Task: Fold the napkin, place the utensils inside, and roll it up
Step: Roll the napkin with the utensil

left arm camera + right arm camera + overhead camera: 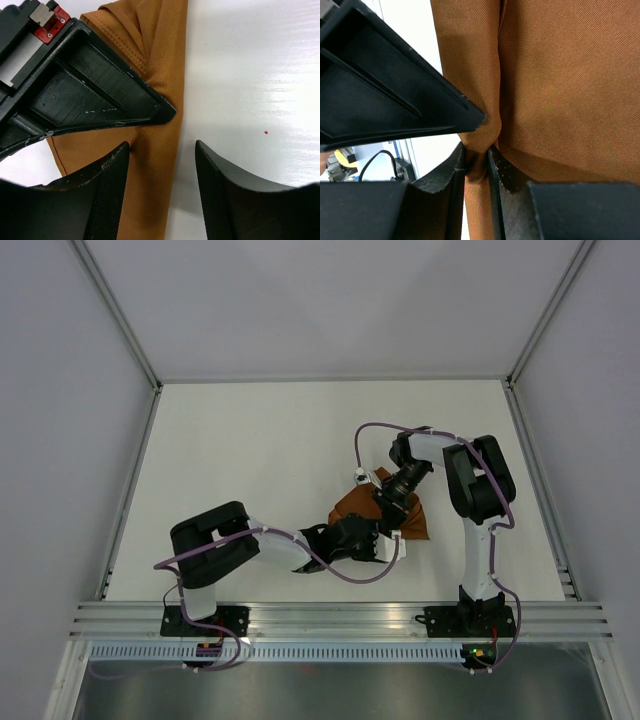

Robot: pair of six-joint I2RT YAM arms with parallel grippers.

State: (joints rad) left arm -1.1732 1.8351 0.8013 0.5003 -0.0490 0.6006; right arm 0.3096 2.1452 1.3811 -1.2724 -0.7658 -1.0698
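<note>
Left side first: my left arm [215, 545] reaches low across the white table [250, 440] twd centre. Left claw [160, 145]: jaws spread, nothing clamped. Its fingers [110, 185] sit either side of a narrow strip of cloth that runs up btwn them. Can't tell if the tips touch it.

Centre: the napkin [350, 505], rust-orange, is bunched up front-right of the table's middle, mostly hidden under both wrists from above. In the left wrist view it's folded over, w/ a stitched hem showing near the top.

Right of that, my right claw [477, 152] is pressed together on a raised fold of the napkin, fabric squeezed thin btwn the pads. One of its fingers cuts diagonally across the left wrist view, tip right on the cloth.

Far right: right arm [480, 490] arcs over from its base, purple cable [375, 430] looping above it.
</note>
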